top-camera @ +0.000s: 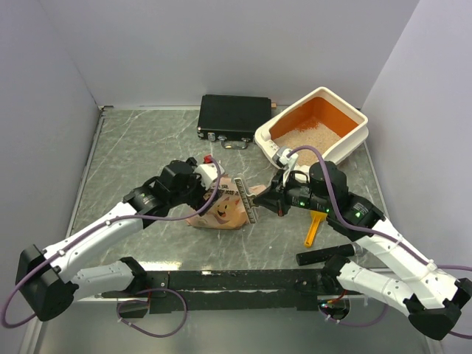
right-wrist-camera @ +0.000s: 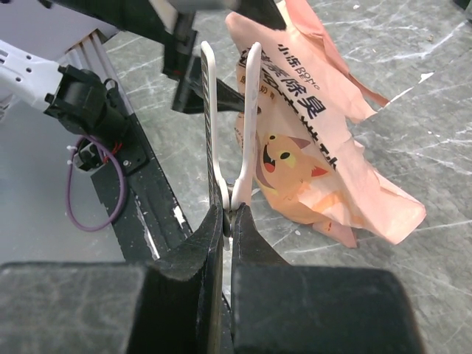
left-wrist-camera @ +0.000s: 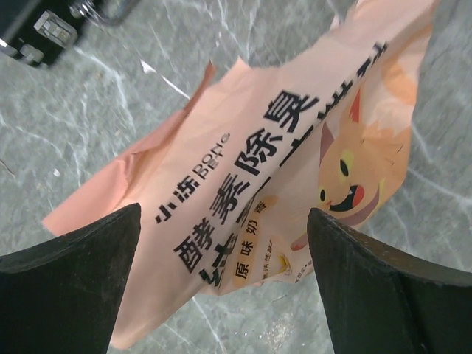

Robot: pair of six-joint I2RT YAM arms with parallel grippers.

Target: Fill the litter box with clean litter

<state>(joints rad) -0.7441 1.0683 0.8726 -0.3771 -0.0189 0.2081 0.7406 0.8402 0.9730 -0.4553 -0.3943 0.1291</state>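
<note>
At mid-table, left claw wide over paper bag, right claw pinching white clip beside bag's edge.

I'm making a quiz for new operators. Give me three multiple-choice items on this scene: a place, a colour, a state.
1. The black case lies: A) left of the litter box B) inside it C) in a gripper
2. The scoop is: A) blue B) yellow-orange C) green
3. The left gripper is: A) shut on the scoop B) open over the bag C) shut on the bag
Answers: 1 A, the case sits beside the box's left end; 2 B, its handle shows yellow-orange; 3 B, its fingers stand wide apart.
</note>
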